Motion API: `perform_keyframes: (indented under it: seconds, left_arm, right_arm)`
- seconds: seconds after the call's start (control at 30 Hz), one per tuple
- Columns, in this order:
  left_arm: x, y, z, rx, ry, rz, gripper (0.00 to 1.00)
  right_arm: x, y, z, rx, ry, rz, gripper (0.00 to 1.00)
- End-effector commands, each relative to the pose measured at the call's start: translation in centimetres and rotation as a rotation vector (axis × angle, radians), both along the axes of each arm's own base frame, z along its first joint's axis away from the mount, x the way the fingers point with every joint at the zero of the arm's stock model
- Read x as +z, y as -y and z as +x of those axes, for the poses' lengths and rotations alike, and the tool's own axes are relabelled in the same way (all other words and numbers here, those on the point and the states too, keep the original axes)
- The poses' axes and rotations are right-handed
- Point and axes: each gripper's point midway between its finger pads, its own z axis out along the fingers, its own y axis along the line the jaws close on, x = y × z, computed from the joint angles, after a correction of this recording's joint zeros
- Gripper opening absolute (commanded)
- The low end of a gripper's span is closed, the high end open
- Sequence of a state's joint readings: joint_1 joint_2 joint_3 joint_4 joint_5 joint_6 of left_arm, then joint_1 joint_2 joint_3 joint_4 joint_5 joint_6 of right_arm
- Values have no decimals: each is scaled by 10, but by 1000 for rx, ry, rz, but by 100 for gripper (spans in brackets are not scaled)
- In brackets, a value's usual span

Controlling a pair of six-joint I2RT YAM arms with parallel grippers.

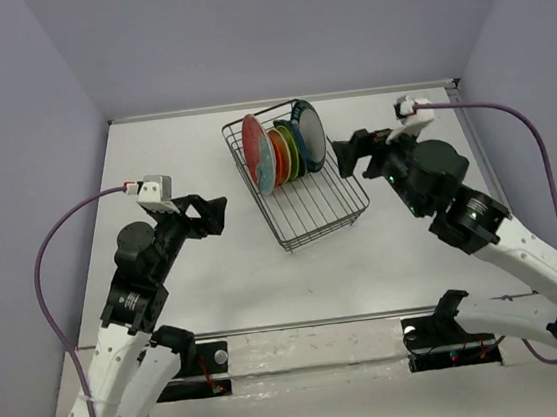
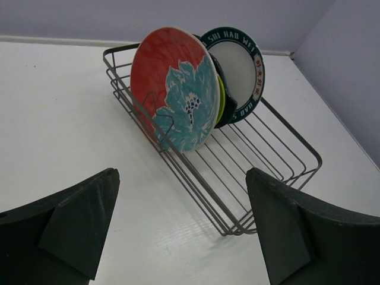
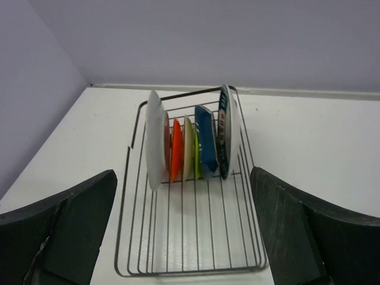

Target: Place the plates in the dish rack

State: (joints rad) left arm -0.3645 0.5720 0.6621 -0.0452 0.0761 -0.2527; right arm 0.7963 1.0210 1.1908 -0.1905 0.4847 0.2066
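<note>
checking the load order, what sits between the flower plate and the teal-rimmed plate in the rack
Orange plate, cream plate, lime green plate, dark blue plate, all upright; right wrist view.

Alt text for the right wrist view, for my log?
Six small plates stand upright in a row at the far end of a dark wire dish rack on a white table. The two dark fingers of the right gripper frame the lower corners, spread wide, holding nothing.
</note>
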Motion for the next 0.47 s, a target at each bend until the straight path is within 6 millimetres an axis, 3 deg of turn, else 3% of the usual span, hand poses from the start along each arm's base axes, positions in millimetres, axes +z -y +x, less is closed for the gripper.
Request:
perform_keyframes:
  seconds: [0.0,0.07,0.13,0.23,0.33,0.43]
  left_arm:
    - [25,13,-3,-71,93,-53,99]
    - [30,17,-4,-91,112,-69,99]
    - [38,18,-8,-104,136,-90,99]
    - [56,17,-13,-108,186,-113,99]
    - [61,16,-16,-112,201,-119,99]
    - [56,17,-12,-104,166,-114,99]
  right_arm:
    - [-23,54,-22,-147,37,47,100]
    - [-39,71,-27,-202,30,45,100]
    - [-67,91,-34,-278,0,45,100]
    - [-93,93,-41,-269,-34,108,100]
    - [-101,94,-43,-272,-36,133,100]
    - [-95,93,-43,-262,-28,129,100]
